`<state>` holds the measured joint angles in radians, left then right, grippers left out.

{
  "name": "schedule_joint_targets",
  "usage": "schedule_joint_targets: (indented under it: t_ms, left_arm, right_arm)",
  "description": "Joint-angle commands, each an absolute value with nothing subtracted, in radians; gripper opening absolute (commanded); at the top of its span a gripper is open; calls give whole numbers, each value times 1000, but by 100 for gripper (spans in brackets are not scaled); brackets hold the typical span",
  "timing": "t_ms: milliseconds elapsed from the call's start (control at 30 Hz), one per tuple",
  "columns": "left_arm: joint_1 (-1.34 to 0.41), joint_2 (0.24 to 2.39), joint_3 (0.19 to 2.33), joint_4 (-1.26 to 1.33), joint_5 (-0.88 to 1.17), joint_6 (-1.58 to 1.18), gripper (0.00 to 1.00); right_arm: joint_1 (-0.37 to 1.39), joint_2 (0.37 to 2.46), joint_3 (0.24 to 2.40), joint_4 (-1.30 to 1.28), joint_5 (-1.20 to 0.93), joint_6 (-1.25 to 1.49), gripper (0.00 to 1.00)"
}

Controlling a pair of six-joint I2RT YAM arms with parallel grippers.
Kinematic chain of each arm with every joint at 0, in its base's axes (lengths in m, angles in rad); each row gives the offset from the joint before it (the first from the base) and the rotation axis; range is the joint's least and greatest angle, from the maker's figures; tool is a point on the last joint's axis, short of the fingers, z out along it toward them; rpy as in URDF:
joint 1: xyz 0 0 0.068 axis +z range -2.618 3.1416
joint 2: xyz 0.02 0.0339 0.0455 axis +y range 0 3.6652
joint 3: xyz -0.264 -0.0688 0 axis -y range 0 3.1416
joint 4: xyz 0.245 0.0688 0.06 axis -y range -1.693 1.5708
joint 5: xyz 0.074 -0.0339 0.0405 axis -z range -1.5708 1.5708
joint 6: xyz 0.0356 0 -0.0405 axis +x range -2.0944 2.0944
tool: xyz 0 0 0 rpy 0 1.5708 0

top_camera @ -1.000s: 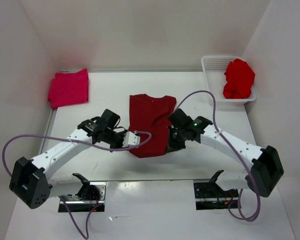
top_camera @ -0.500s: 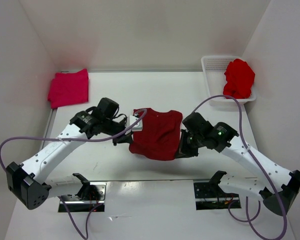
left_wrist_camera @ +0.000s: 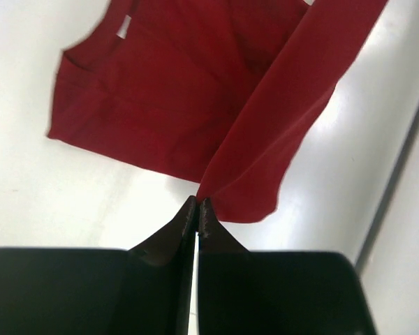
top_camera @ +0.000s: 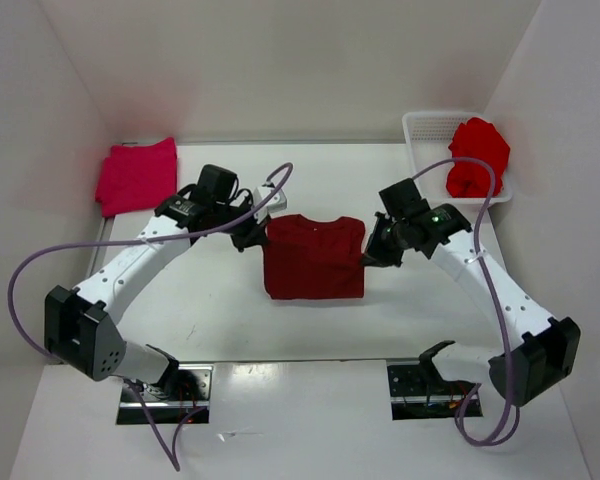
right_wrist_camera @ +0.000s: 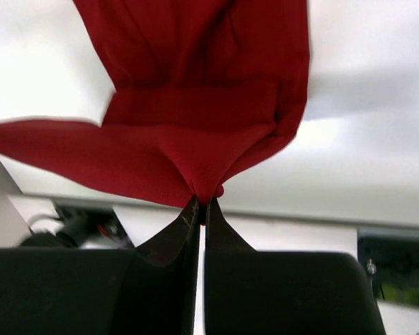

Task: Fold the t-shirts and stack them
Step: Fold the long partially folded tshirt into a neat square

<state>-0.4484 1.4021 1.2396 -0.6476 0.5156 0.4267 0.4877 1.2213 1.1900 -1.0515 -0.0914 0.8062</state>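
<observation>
Left end effector and right end effector each pinch a hem corner of the dark maroon t-shirt, its pinched edge running crosswise between them.

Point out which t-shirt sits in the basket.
The bright red t-shirt, crumpled in the white basket; the pink one lies far left, the maroon one mid-table.

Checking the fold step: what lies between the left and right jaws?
The dark maroon t-shirt, pinched at opposite edges by both shut jaws; the top view shows it.
</observation>
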Motion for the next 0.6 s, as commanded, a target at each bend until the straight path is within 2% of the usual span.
schedule_joint_targets:
  t_ms: [0, 400, 567]
  left_arm:
    - [-433, 1431, 1293, -539, 500, 376, 0]
    - [-423, 1545, 1353, -388, 407, 319, 0]
    - [-423, 1566, 1353, -296, 354, 267, 0]
  right_arm:
    - [422, 1279, 1221, -942, -124, 720, 0]
    - [331, 1474, 1333, -796, -137, 690, 0]
    - [322, 1496, 1342, -776, -137, 681, 0]
